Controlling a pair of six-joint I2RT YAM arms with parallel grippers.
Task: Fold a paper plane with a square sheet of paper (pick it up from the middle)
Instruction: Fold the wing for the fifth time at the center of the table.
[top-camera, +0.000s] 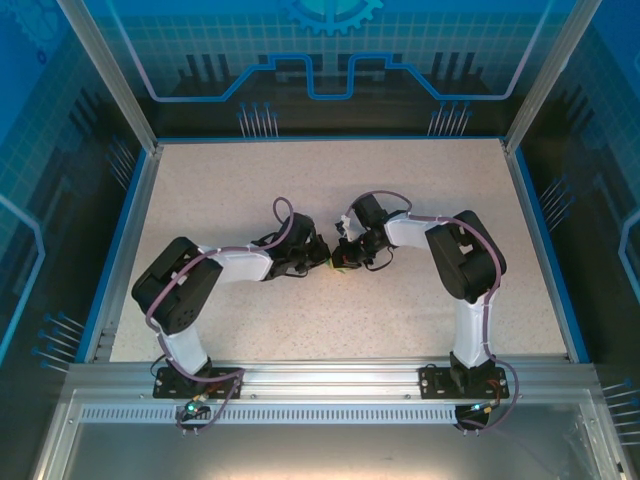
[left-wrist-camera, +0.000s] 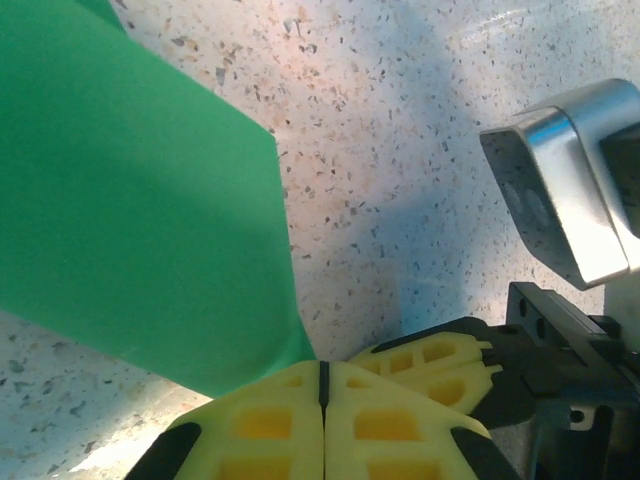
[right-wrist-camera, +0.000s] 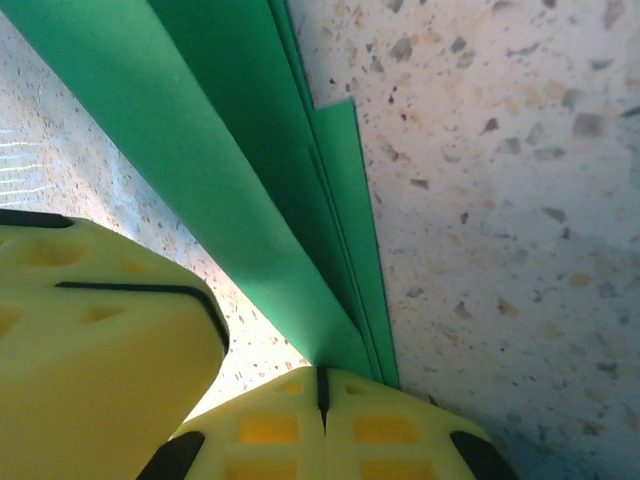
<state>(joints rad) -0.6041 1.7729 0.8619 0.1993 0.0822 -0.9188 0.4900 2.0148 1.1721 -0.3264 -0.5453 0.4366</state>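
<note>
Green paper: folded into layers, sat at table centre between both grippers, pinched from each side.
Left gripper: fingers pressed flat together, paper's tapered end nipped at the tips.
Right gripper: fingers clamped on the stacked folded edges, just beside the left fingers.
Table: speckled beige, under the paper.
</note>
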